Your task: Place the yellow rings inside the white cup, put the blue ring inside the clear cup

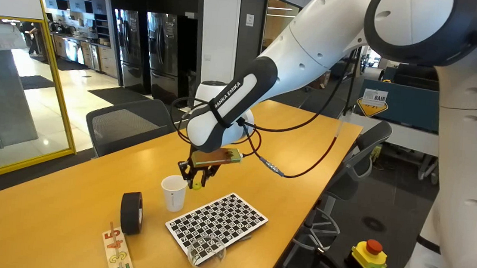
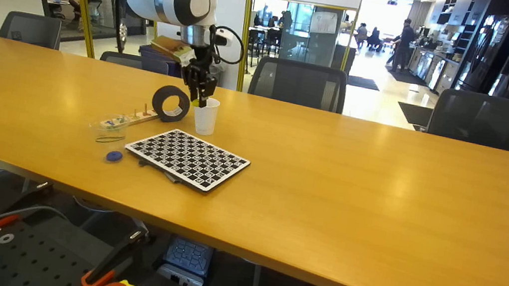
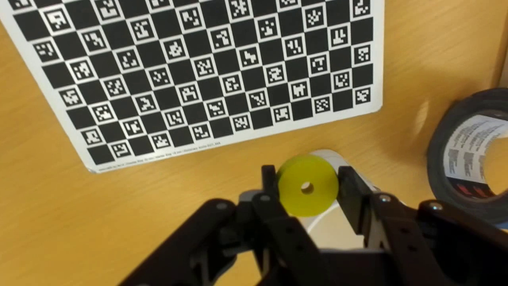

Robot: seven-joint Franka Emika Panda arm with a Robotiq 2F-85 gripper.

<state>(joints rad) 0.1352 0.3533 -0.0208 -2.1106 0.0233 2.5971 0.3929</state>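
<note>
White cup partly hidden; tape cropped

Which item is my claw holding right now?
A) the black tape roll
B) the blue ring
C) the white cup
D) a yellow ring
D: in the wrist view the claw pinches a yellow ring from both sides, its small centre hole facing the camera.

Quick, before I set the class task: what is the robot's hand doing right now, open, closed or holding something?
Hand: closed on a flat, round, bright yellow ring with a small central hole.
</note>
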